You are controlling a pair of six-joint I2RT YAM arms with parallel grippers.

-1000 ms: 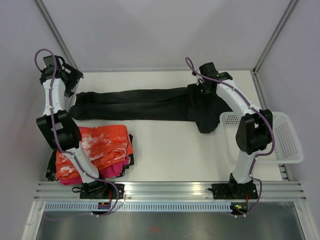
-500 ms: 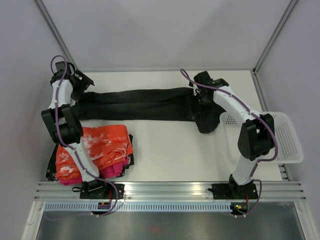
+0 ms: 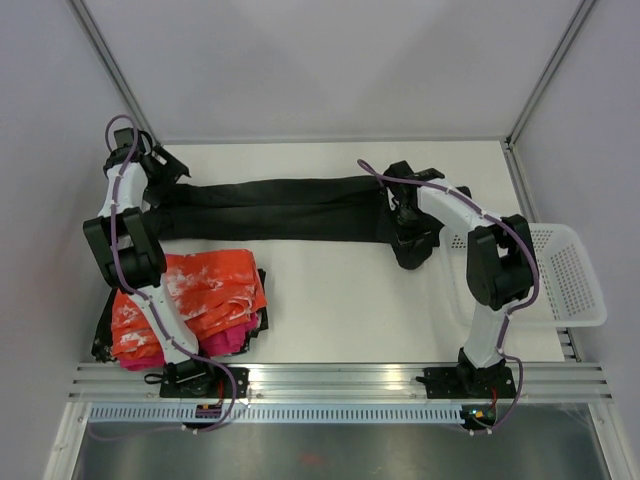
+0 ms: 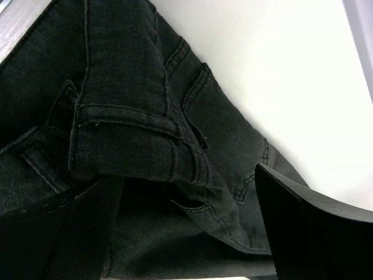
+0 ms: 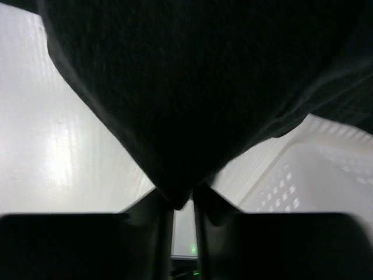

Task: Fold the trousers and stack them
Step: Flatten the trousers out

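— No fold is visible: the trousers (image 3: 280,208) lie stretched long across the far part of the surface (image 3: 340,300), legs side by side. Folding and stacking are both left to do, I think.

— And the grippers?

— The right gripper (image 5: 182,198) is pressed together on a tip of black cloth; its wrist view shows this. The left gripper (image 4: 185,175) has its fingers apart around a seamed end, not closed on it. Only the top view gives the whole length.
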